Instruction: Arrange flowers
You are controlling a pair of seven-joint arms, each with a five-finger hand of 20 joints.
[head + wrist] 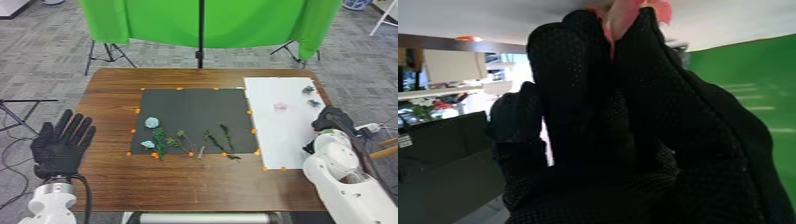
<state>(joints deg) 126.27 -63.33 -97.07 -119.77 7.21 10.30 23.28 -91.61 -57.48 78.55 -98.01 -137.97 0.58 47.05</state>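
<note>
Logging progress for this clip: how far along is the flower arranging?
Looks partly done: two pale blue flowers and green stems lie on the dark mat. The right hand pinches a pink piece. Apparently left: a pink flower and two dark pieces on the white sheet.

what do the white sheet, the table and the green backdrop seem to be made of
The white sheet looks like matte paper or thin card, being flat and plain. The table seems wooden, or wood-look laminate, with brown grain and slight sheen. The green backdrop hangs in folds, suggesting cloth.
</note>
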